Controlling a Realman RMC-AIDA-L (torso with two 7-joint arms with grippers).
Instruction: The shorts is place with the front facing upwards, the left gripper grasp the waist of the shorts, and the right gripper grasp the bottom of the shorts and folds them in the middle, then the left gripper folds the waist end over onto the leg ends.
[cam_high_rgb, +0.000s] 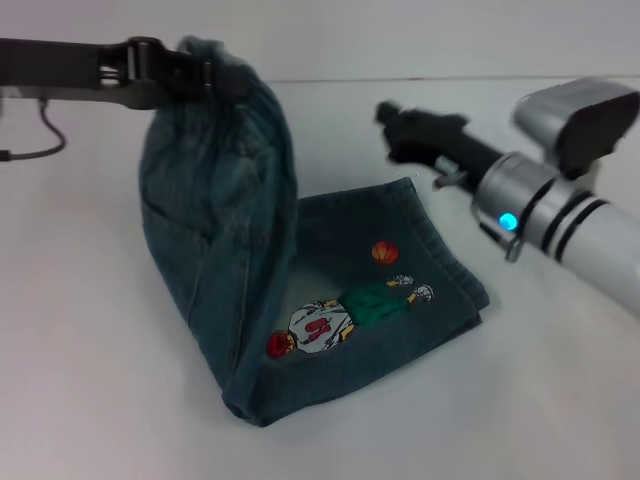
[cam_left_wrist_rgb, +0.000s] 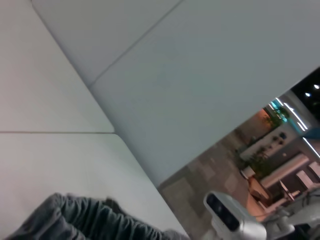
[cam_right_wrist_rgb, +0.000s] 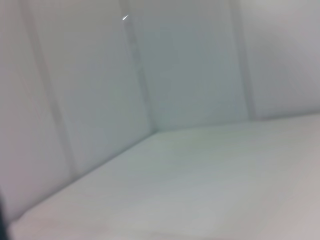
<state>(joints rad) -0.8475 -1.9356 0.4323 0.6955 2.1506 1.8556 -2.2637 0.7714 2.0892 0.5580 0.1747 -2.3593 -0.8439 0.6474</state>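
The denim shorts (cam_high_rgb: 225, 250) are folded lengthwise. Their leg end (cam_high_rgb: 400, 300), with an embroidered basketball player, lies flat on the white table (cam_high_rgb: 90, 400). The waist end is lifted high at the back left, and my left gripper (cam_high_rgb: 215, 75) is shut on its bunched edge. That bunched denim (cam_left_wrist_rgb: 95, 220) also shows in the left wrist view. My right gripper (cam_high_rgb: 392, 118) hovers above the table behind the leg end, apart from the cloth and holding nothing. The right wrist view shows only the table and walls.
White walls (cam_right_wrist_rgb: 190, 65) close the table at the back. A cable (cam_high_rgb: 40, 135) hangs by the left arm at the far left. Bare tabletop lies to the left, front and right of the shorts.
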